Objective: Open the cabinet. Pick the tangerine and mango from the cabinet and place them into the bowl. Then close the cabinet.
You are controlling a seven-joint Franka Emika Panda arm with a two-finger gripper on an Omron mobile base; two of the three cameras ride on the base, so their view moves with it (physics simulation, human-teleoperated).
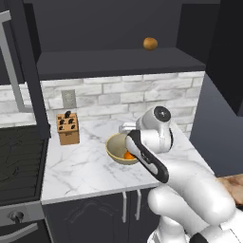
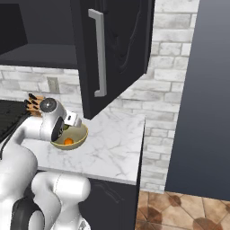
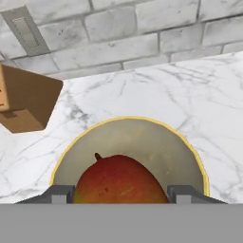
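Mango (image 3: 118,179) sits right in front of my hand, between my two fingers (image 3: 59,194), and its bottom is cut off in the hand view. My gripper (image 3: 118,197) is spread wide around it, but I cannot tell if the fingers press on it or just stand beside it. Under the mango is the bowl (image 3: 182,142), out in the middle of the worktop (image 1: 80,166). From the side, my arm hides part of the bowl, and an orange bit shows inside, the tangerine (image 2: 68,141). Farther back, near the left edge of the worktop, stands the knife block (image 1: 68,128). Up high, the cabinet (image 2: 117,49) is open, and a brownish-orange round fruit (image 1: 150,43) lies on its shelf.
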